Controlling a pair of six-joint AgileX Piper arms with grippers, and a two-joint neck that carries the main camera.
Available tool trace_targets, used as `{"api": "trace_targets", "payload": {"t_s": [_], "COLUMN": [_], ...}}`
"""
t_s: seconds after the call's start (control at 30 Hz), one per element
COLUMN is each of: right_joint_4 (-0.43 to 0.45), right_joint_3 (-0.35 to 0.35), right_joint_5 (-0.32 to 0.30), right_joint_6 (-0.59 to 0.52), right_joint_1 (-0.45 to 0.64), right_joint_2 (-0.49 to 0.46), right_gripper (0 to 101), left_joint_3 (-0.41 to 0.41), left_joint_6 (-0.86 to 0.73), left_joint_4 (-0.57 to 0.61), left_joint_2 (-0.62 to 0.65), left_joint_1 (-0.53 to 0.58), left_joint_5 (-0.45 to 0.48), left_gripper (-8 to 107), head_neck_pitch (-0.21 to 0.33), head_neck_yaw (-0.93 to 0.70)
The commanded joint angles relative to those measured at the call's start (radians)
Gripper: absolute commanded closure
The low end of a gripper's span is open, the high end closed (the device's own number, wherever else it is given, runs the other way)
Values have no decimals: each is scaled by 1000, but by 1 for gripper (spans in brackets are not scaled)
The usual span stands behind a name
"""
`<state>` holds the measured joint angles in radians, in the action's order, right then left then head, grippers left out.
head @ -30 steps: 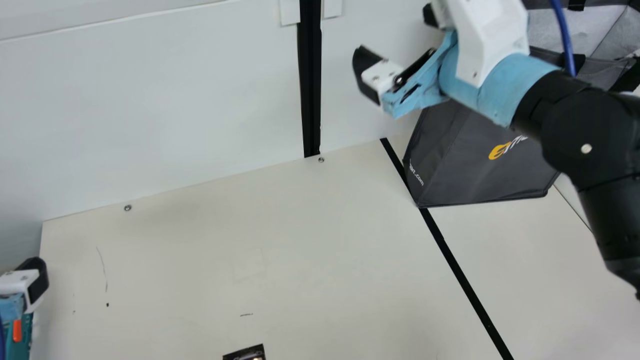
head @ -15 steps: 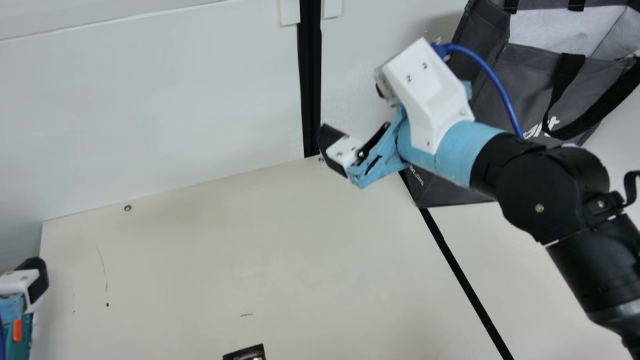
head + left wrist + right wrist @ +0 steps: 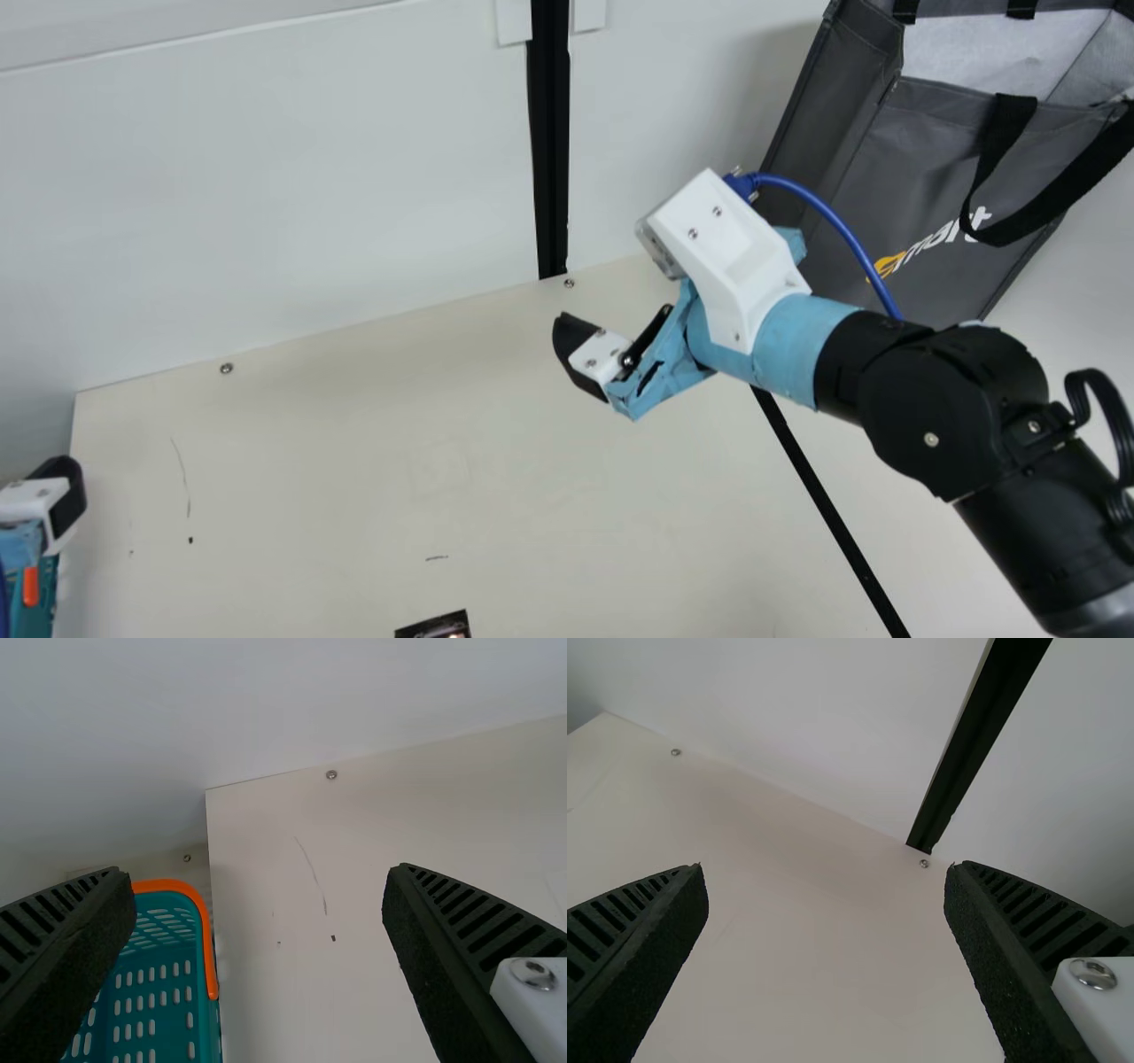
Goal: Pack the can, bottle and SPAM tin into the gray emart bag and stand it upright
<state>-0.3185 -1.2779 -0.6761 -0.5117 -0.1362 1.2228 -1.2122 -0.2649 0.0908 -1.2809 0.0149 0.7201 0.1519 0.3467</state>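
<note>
The gray emart bag [image 3: 930, 151] stands near the wall [image 3: 682, 106], behind the right arm [image 3: 921, 399]. Left gripper [image 3: 255, 872] and right gripper [image 3: 826, 870] gape empty; a low swing could snag the handle [image 3: 1076, 182], toppling it.

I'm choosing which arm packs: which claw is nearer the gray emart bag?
Right. In the main view, the right claw is below left of the gray emart bag; the left claw is at the far left edge, far from it.
</note>
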Motion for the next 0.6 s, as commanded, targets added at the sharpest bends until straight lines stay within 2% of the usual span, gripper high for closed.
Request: {"api": "trace_targets", "payload": {"t_s": [0.0,0.1,0.57], "right_joint_4": [1,-1,1], "right_joint_3": [17,37,38], "right_joint_5": [-2,6,3], "right_joint_6": [5,15,14], "right_joint_1": [-1,1,0], "right_joint_2": [-5,-17,-17], "right_gripper": [6,6,6], "left_joint_3": [0,0,0], "left_joint_6": [0,0,0], "left_joint_4": [0,0,0], "left_joint_2": [0,0,0], "left_joint_1": [0,0,0], "left_joint_5": [0,0,0], "left_gripper": [9,9,9], "head_neck_pitch": [23,23,23], "head_neck_yaw": [2,2,2]}}
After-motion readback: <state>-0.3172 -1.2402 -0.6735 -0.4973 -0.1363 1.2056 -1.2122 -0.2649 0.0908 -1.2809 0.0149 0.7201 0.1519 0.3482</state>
